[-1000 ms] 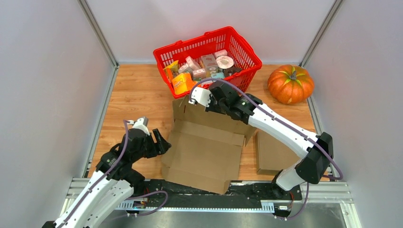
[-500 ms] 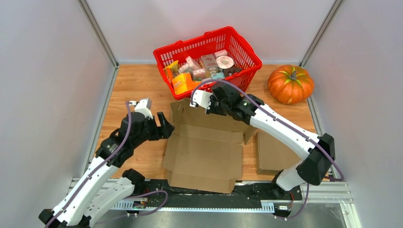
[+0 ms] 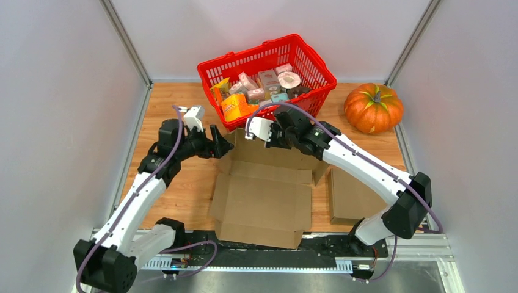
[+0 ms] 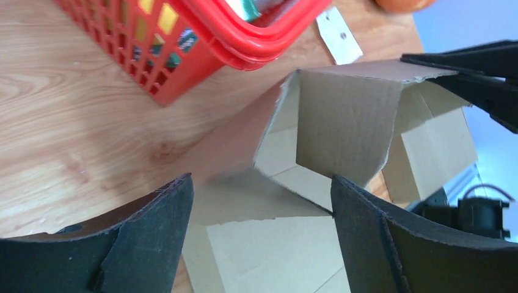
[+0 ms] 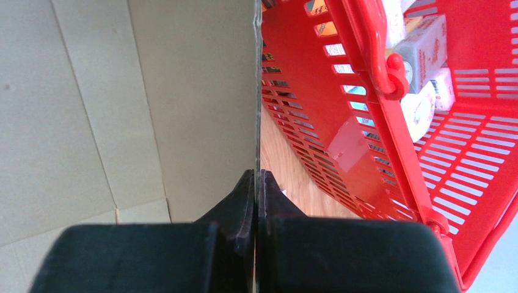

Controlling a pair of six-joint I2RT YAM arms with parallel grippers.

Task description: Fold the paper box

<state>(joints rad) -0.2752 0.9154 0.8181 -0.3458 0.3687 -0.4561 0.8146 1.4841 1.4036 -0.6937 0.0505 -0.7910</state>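
Note:
The brown paper box [image 3: 262,195] lies half unfolded in the middle of the table, its back wall [image 4: 342,116] standing upright. My right gripper [image 3: 276,140] is shut on the top edge of that back wall; the right wrist view shows the thin card edge [image 5: 257,91] running up from between the closed right gripper [image 5: 256,178]. My left gripper [image 3: 223,147] is open at the box's back left corner. In the left wrist view the left gripper's fingers stand either side of a raised side flap.
A red basket [image 3: 305,58] full of packets stands just behind the box, close to both grippers. An orange pumpkin [image 3: 373,108] sits at the back right. A second flat card piece [image 3: 351,195] lies right of the box. Grey walls close in both sides.
My left arm has swung away from the near left side toward the box's back left corner, and its gripper has opened a little wider. The box's front has settled flatter. The right gripper has kept its hold.

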